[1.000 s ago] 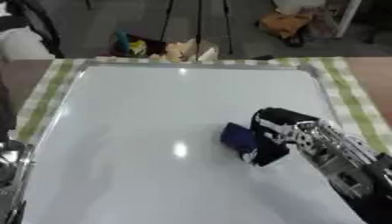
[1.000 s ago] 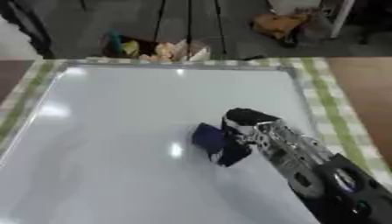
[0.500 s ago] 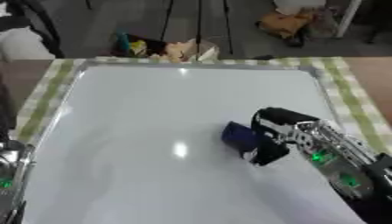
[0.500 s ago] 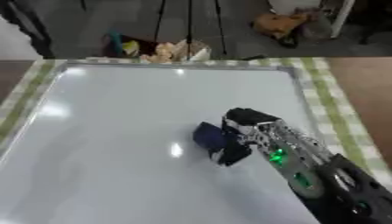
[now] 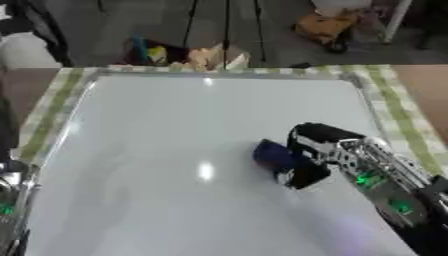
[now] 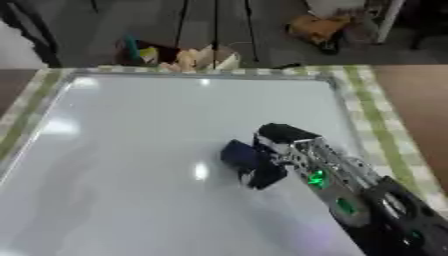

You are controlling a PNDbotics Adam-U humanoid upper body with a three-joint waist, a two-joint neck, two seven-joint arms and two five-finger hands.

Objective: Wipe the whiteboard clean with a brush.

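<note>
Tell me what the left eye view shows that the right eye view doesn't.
Only the left eye view shows part of the robot's left arm, at its lower left edge; its hand is partly in view above. Only the right eye view shows more bare brown table beyond the checked cloth on the right. Both show the right hand curled round the dark blue brush on the whiteboard, which looks clean.

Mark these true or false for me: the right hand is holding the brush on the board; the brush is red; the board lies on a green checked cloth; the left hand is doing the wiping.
1. The right hand holds the brush on the whiteboard. True.
2. The brush is red. False: it is dark blue.
3. The whiteboard lies on a green checked cloth. True.
4. The left hand is wiping. False: the brush is in the right hand.
</note>
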